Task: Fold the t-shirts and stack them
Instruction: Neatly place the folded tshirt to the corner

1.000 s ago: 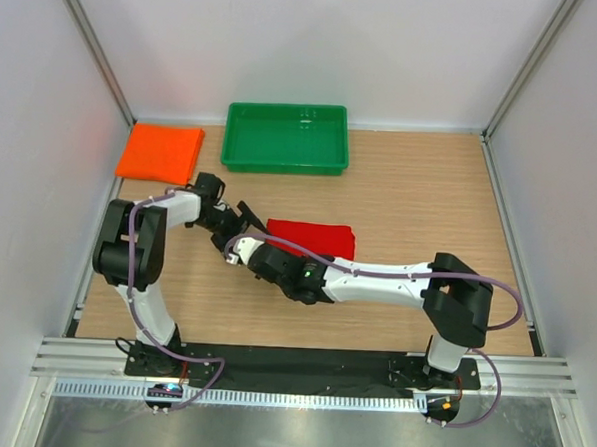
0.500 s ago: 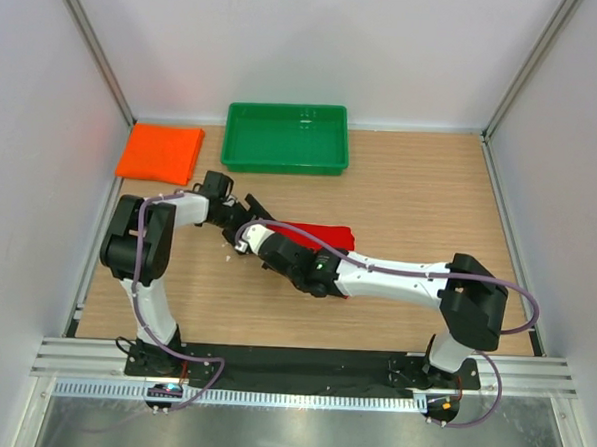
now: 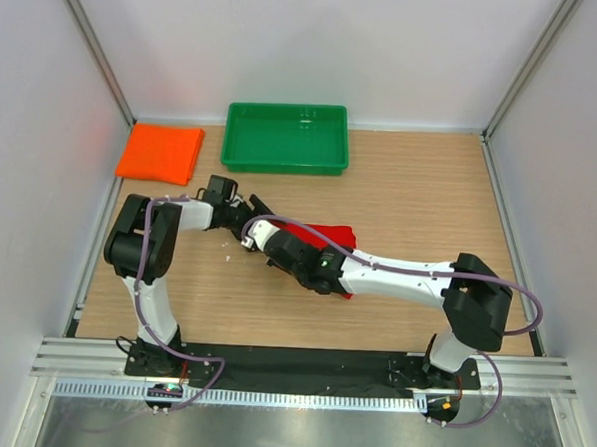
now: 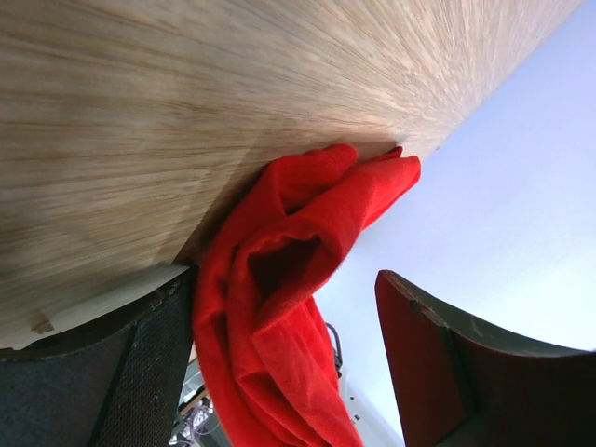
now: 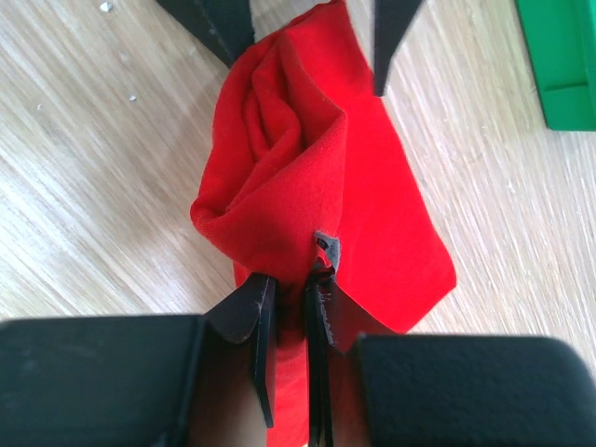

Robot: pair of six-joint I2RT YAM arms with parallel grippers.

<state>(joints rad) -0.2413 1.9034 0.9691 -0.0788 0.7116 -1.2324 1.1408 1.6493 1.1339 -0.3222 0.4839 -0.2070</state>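
The red t-shirt lies bunched mid-table, partly hidden under my right arm. My right gripper is shut on a fold at its near-left end and holds that fold well above the wood. My left gripper is open around the same end; red cloth hangs between its wide-apart jaws, against one finger. Its two fingertips show at the top of the right wrist view. The orange t-shirt lies folded flat at the far left.
A green plastic tray stands at the back centre; its corner shows in the right wrist view. Both arms cross left of centre. Bare wood lies to the right and front.
My right gripper has moved right and away with the red t-shirt's left end, bunching the cloth. My left gripper has moved right until its jaws sit around that end.
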